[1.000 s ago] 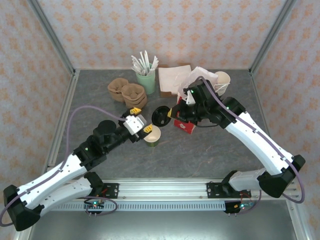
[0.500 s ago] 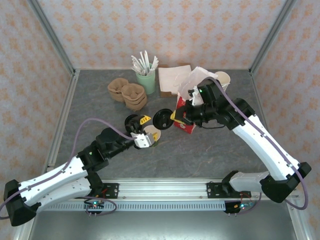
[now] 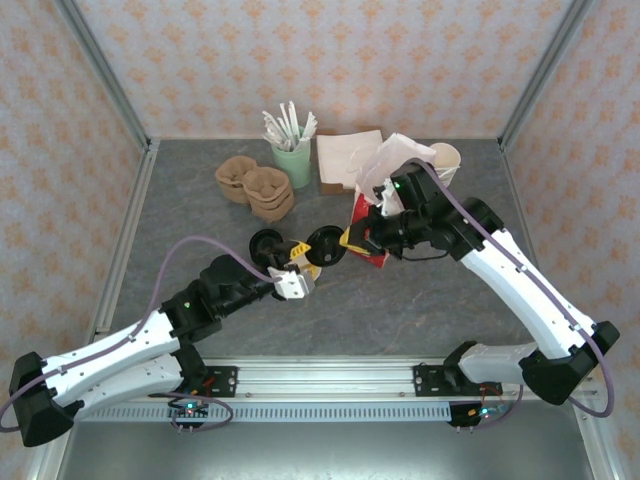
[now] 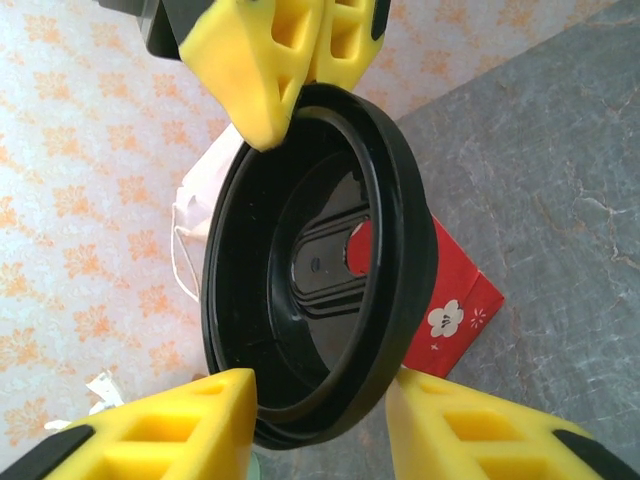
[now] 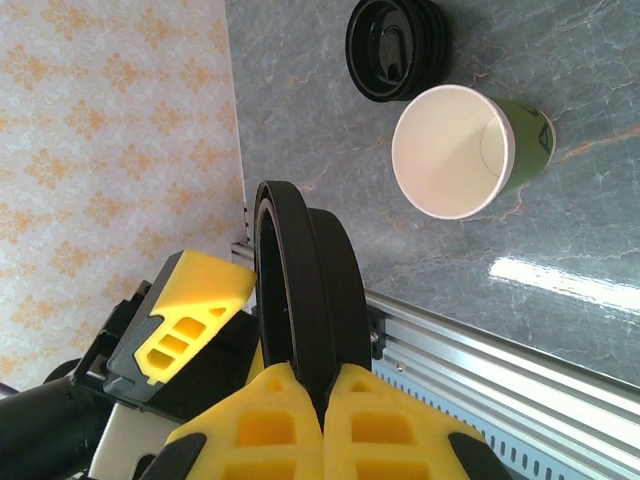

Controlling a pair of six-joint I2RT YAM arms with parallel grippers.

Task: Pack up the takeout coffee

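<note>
The takeout coffee cup (image 5: pixel 523 140) stands on the table without a lid, olive-green outside and white inside. My right gripper (image 3: pixel 346 239) (image 5: pixel 325 376) is shut on the rim of a black lid (image 3: pixel 326 245) (image 5: pixel 335 290) and holds it on edge above the table. My left gripper (image 3: pixel 297 270) (image 4: pixel 320 400) is closing its yellow fingers (image 4: pixel 170 425) at the lower rim of that lid (image 4: pixel 330 250), not yet gripping it. In the top view the left gripper hides the cup. Behind the lid stands the red-and-white bag (image 3: pixel 372 205) (image 4: pixel 462 300).
A second black lid (image 3: pixel 265 245) (image 5: pixel 395 45) lies left of the cup. At the back are brown cup carriers (image 3: pixel 256 186), a mint cup of utensils (image 3: pixel 292 152), napkins (image 3: pixel 343 157) and cream cups (image 3: pixel 446 160). A metal rail (image 3: pixel 330 380) runs along the near edge.
My left gripper moved across and slightly down to the lid and narrowed its jaws around it. My right gripper carried the lid slightly toward the left gripper.
</note>
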